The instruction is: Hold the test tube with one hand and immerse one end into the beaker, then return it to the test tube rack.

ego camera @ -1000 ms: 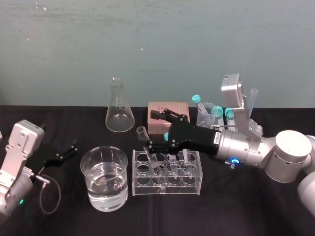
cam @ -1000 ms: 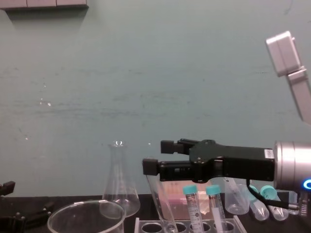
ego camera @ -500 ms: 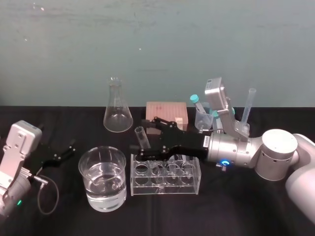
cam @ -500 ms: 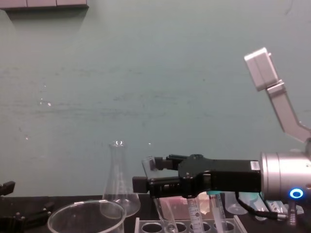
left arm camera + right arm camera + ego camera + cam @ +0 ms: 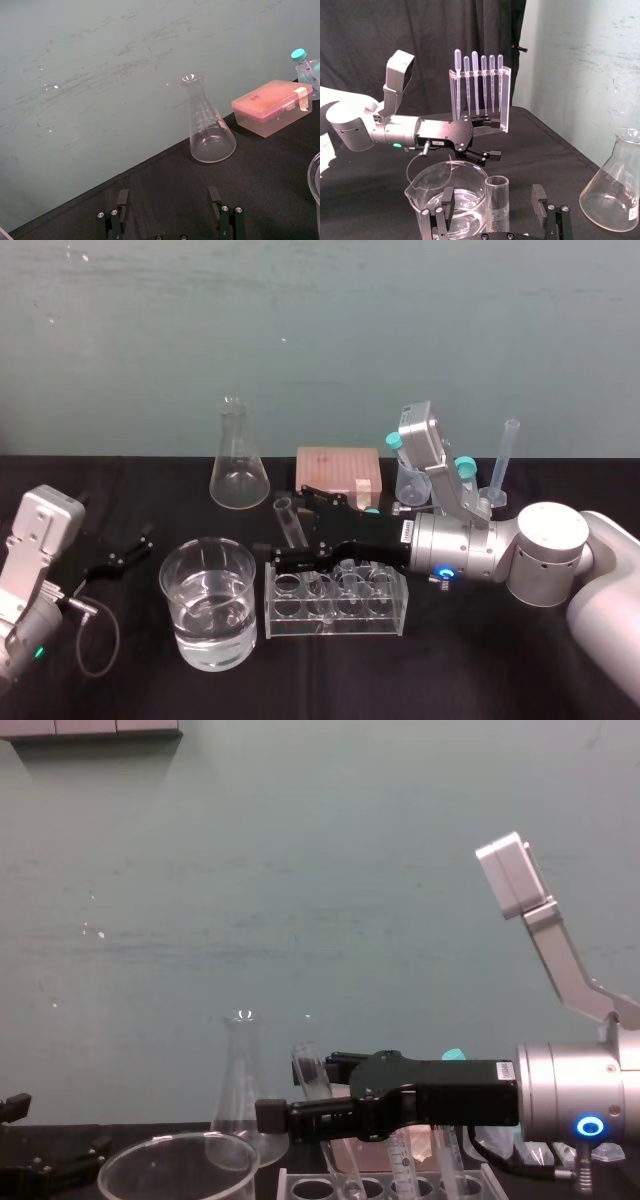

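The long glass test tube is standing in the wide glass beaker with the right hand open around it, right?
No. The head view shows the long clear glass test tube leaning in the clear plastic rack beside the wide glass beaker, not in it. The black right hand is open around it.

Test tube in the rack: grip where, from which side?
Grip the test tube on its bare upper stretch, between the open mouth and the top plate of the test tube rack; the lower part sits inside it. Come side-on from the robot's right: the beaker stands on its left. It leans, so tilt to match. The right gripper straddles it, open; the left gripper is parked left.
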